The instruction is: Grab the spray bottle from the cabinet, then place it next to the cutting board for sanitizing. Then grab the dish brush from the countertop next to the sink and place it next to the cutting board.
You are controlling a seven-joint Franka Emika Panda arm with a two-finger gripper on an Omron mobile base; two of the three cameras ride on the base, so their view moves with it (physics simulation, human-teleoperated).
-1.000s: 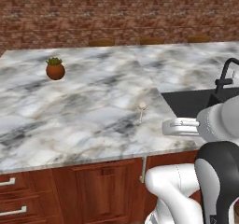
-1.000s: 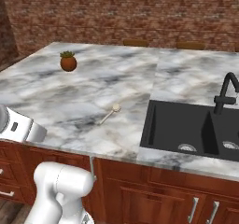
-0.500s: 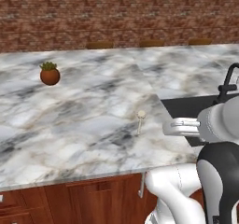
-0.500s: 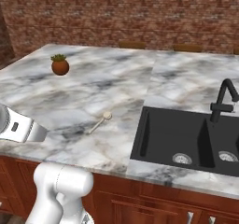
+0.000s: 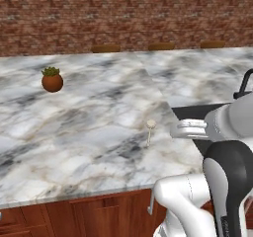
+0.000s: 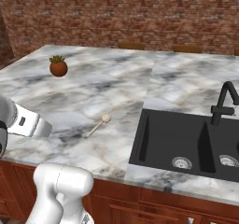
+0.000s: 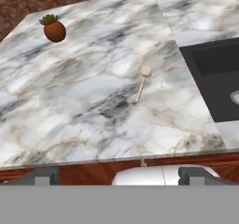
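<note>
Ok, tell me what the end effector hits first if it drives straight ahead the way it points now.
Probably the countertop: the hand view looks down across its front part, with the dish brush lying near the middle of that line. Depth is unclear, so marble or brush could come first.

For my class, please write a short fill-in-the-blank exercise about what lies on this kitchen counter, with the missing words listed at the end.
1. The dish brush lies on the marble ____.
2. The black faucet stands behind the dark ____.
3. The small potted plant sits far from the sink, beyond the ____.
4. The wall behind the countertop is made of ____.

Missing words: countertop; sink; dish brush; brick
</note>
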